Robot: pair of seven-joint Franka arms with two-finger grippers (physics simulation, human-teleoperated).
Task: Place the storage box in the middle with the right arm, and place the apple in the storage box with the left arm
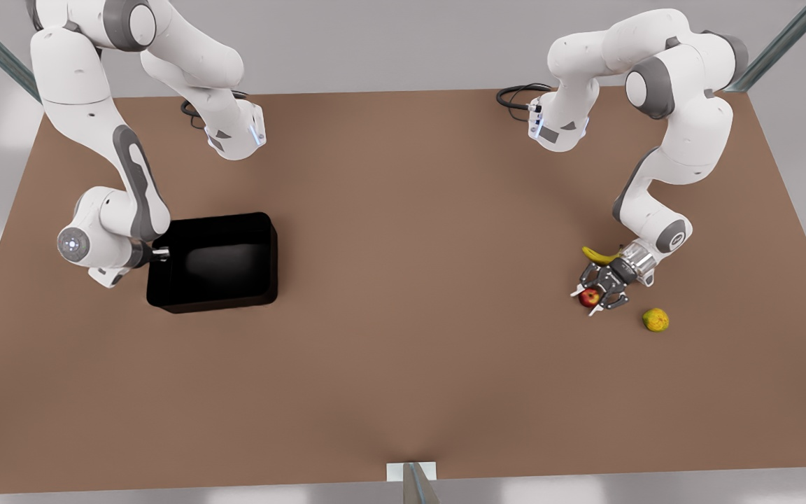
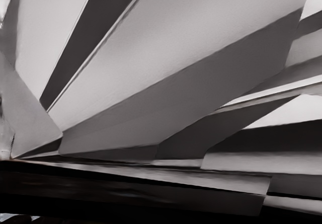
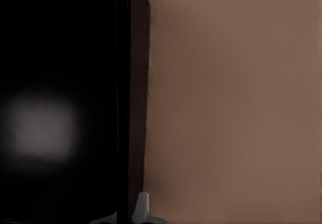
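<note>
Right gripper (image 1: 158, 253) low with arm bent; left gripper (image 1: 595, 297) spread wide.

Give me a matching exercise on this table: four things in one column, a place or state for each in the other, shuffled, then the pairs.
1. storage box
2. apple
3. banana
4. yellow-green fruit

A. lies alone, nearest the front view's right
B. between the left gripper's jaws
C. its wall straddled by the right gripper's jaws
D. beside the left gripper's wrist, farther from the camera than the apple

Pairs: 1-C, 2-B, 3-D, 4-A
</note>
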